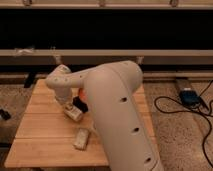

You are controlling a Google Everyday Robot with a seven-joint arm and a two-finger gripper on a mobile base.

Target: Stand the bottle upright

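Tool point(76, 107), whose open or closed state I cannot tell, moves above the tabletop point(40, 132) just behind the beige packet point(81, 138); advised: grip across the bottle's body, tip it upright, and release only once its base sits flat.

A pale wooden tabletop point(45, 145) stands on a speckled floor point(175, 145). Near its front edge lies a flat beige packet point(81, 138), slightly askew. Toward the back, a sliver of something orange point(80, 93) shows. Off to the right, a black cable point(167, 107) loops across the floor by a small blue box point(188, 96). Behind, a long grey ledge point(110, 52) crosses a dark wall.
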